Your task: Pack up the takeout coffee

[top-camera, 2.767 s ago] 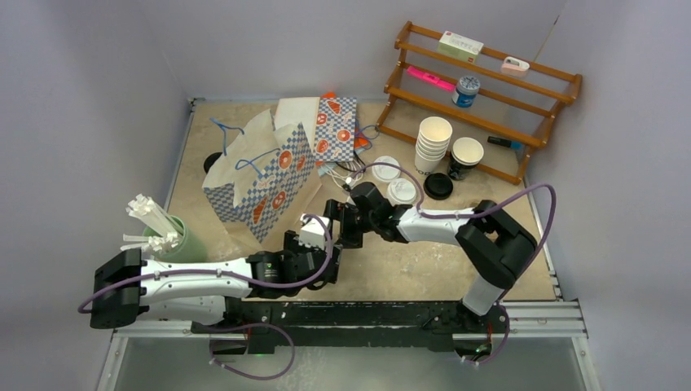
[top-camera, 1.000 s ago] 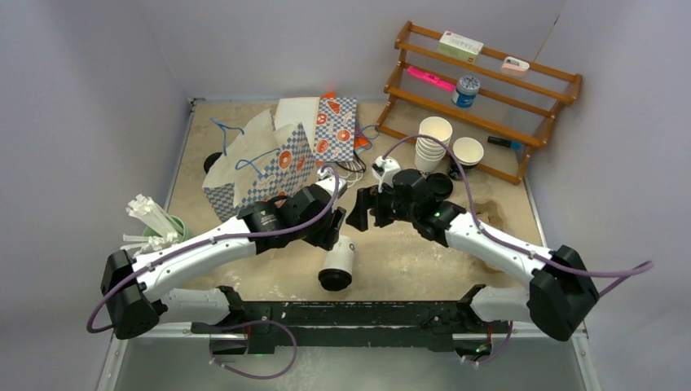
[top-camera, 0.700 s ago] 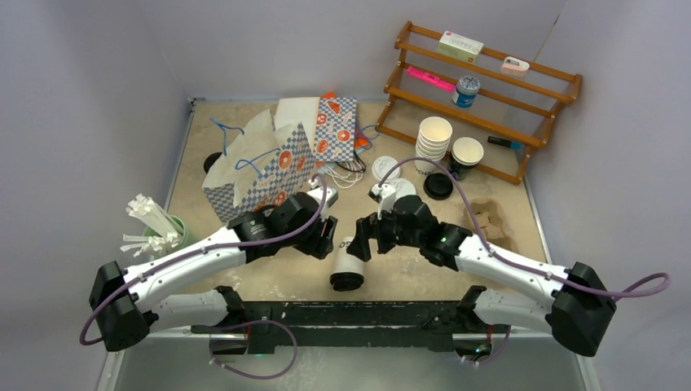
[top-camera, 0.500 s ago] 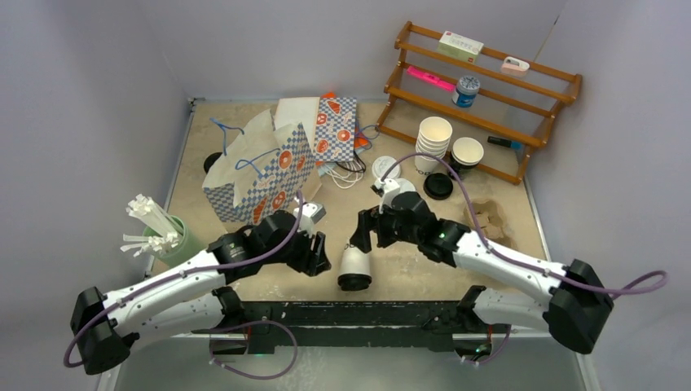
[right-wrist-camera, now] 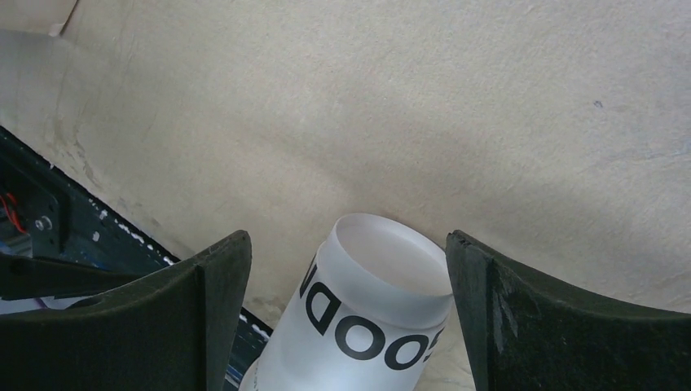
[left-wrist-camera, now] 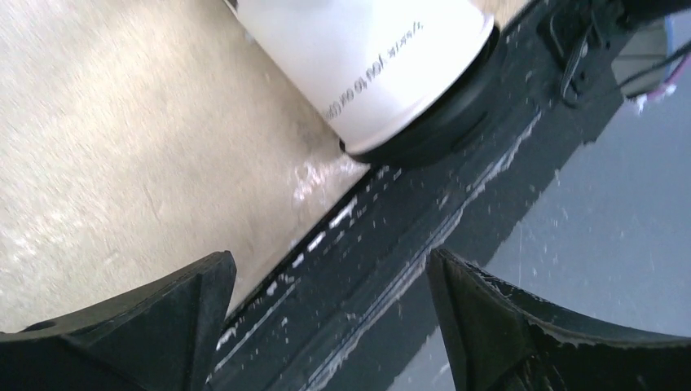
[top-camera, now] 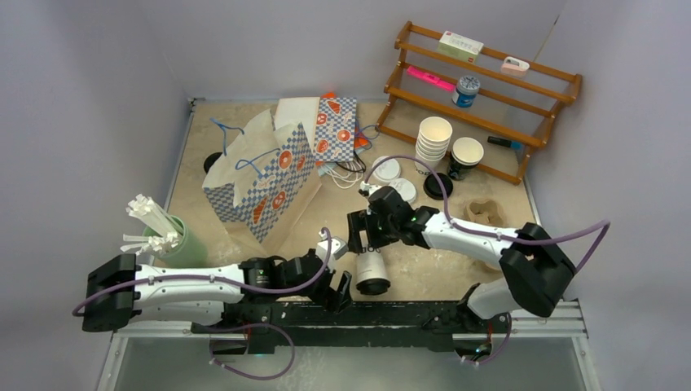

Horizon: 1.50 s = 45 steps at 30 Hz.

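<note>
At the near edge of the table (top-camera: 432, 269), just short of the black rail (top-camera: 391, 314), the takeout coffee cup (top-camera: 371, 265) lay on its side, its black sip lid (top-camera: 374, 286) facing the arm bases and its bottom pointing toward the far side. Over the last second it had slid to the right and closer to the rail, still tipped over. The left gripper (top-camera: 341, 285) had kept its jaws wide and had pulled back low beside the lid end. In its wrist view the cup sat beyond the fingertips with nothing between them. The right gripper (top-camera: 364, 236) hung over the cup's bottom end with its jaws wide. Its wrist view showed the rim of the cup's base between the two fingers (right-wrist-camera: 204, 309), with a gap only on the left side, so neither arm held the cup. The checkered paper bag (top-camera: 261, 183) stood open farther back on the left, well apart from the cup. I judged the packing not yet advanced, because the cup was loose, horizontal and close to the edge. It looked as though it would need a fresh grasp, most readily from the right gripper already straddling it, before it could be stood up and carried to the bag.
</note>
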Motion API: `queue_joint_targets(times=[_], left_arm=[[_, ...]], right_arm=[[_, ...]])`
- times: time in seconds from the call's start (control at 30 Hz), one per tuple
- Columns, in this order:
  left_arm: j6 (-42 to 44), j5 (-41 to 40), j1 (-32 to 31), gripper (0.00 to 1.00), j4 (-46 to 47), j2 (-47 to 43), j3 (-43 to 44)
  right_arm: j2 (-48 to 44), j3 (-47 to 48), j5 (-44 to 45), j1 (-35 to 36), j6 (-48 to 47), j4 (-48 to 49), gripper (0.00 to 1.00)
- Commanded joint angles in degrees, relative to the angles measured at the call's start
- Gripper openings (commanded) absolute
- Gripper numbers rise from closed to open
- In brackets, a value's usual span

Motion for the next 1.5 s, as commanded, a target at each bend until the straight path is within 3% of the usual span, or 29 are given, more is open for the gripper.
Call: queue_joint_targets(times=[0.0,0.23,0.5,0.83,1.13,1.23,1.37,1.47], left_arm=[[1.57,-9.73,-1.18,0.94,14.16,1.93,-1.13],[8.28,-9.82,-2.39,0.96,25.53,11.1,-0.02],[10.77,-12.34,-2.4,0.96,27.32,12.95,0.08],[12.68,-14.73,-2.41,0.93,29.14,17.32,2.56],[15.33,-17.05,-2.41,0.92,32.77,16.98,3.71],[15.57,-18.03,-1.81,0.92,30.96,13.63,3.51],[15.53,-15.42,1.02,0.92,28.24,4.12,0.78],[14.96,-12.1,5.17,0.92,23.09,-2.47,-0.44]], right_arm=[[-2.3,1.77,3.87,-0.27,2.66,-4.48,0.91],[-6.27,1.03,8.01,-0.27,5.69,-9.63,0.98],[-7.96,-3.35,6.98,-0.31,7.88,-9.18,0.98],[-4.14,-1.58,5.24,-0.28,8.95,-14.03,0.77],[0.19,8.06,6.6,-0.31,4.75,-28.03,0.6],[3.08,12.55,8.59,-0.27,2.01,-32.24,0.55],[9.7,19.0,4.86,-0.31,-4.4,-37.6,0.5],[15.34,25.15,8.69,-0.27,-9.11,-44.97,0.47]])
